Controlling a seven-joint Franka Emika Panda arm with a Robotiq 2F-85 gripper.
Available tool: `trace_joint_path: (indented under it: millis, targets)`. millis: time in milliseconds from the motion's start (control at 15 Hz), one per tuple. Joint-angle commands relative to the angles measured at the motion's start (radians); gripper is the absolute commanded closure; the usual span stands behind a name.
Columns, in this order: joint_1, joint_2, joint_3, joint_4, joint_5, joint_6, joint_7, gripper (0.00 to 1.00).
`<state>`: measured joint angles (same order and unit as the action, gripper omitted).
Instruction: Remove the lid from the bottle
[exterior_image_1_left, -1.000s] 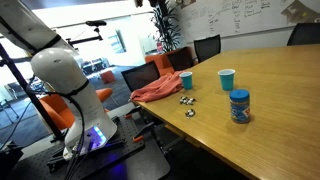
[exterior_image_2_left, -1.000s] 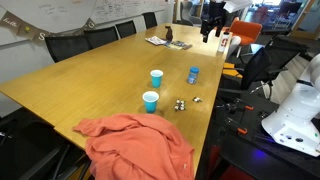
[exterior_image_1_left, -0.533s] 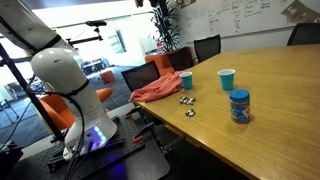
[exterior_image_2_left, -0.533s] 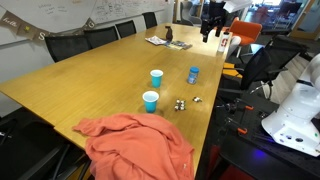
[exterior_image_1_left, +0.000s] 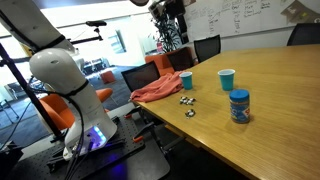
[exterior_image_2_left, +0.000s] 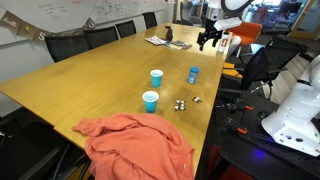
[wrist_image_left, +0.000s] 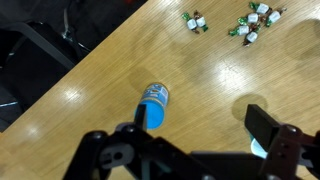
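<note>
The bottle (exterior_image_1_left: 239, 108) stands upright on the worktop (exterior_image_1_left: 285, 75) near its edge, with the lid (exterior_image_1_left: 239, 95) on top (the wrist view looks down on it from well above). The tool (exterior_image_2_left: 210, 36) hangs high over the worktop, well apart from the bottle, its jaws spread wide and holding nothing. Two cups (exterior_image_2_left: 156, 77) and some sweets (wrist_image_left: 195, 22) sit near the bottle, and a cloth (exterior_image_2_left: 135, 145) is draped farther along the edge.

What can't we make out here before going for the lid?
- Bottle label text: too small, every view.
- Lid tightness, thread seam: too small in both exterior views; blurred in wrist view.
- Gripper finger detail: small, dark against clutter in an exterior view.
- Wrapped items: too small to identify in both exterior views.
</note>
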<state>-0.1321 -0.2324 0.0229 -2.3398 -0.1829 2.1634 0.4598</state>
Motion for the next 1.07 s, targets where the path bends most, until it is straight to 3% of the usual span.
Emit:
trace_joint_path:
  millis: [0,333,400,733,1000]
  targets:
    - [-0.036,0.102,-0.053,-0.024,-0.023,0.151,0.035,0.0]
    - [-0.063,0.274,-0.135,0.01,-0.091,0.334,0.109,0.0]
    - [-0.043,0.219,-0.138,-0.02,-0.041,0.294,0.04,0.0]
    - [-0.039,0.242,-0.149,-0.016,-0.048,0.307,0.047,0.0]
    - [-0.054,0.333,-0.177,-0.007,0.06,0.454,0.043,0.0]
